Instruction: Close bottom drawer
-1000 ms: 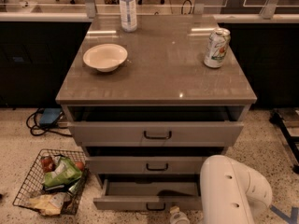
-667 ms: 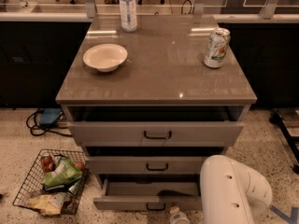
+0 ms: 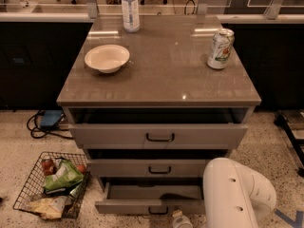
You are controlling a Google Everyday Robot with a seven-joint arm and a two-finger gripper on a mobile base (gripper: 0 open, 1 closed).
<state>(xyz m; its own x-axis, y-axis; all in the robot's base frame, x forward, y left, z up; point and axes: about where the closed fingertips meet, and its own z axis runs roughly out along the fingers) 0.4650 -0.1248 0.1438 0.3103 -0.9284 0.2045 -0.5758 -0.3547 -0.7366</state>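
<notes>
The bottom drawer (image 3: 128,206) is sticking out at the cabinet's foot, its tray exposed. The pincer (image 3: 180,220) is hovering just near the drawer's front, probably lining up to push. I cannot tell whether it is open or closed.

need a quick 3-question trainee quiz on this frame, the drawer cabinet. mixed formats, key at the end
1. Multiple choice: which drawer is pulled out farthest? A) top drawer B) middle drawer C) bottom drawer
2. True or false: the can and the water bottle both stand upright on the cabinet top.
3. Fill in: the gripper sits at the picture's bottom edge, close to the bottom drawer's black ____.

Key: 1 C. 2 true. 3 handle.
</notes>
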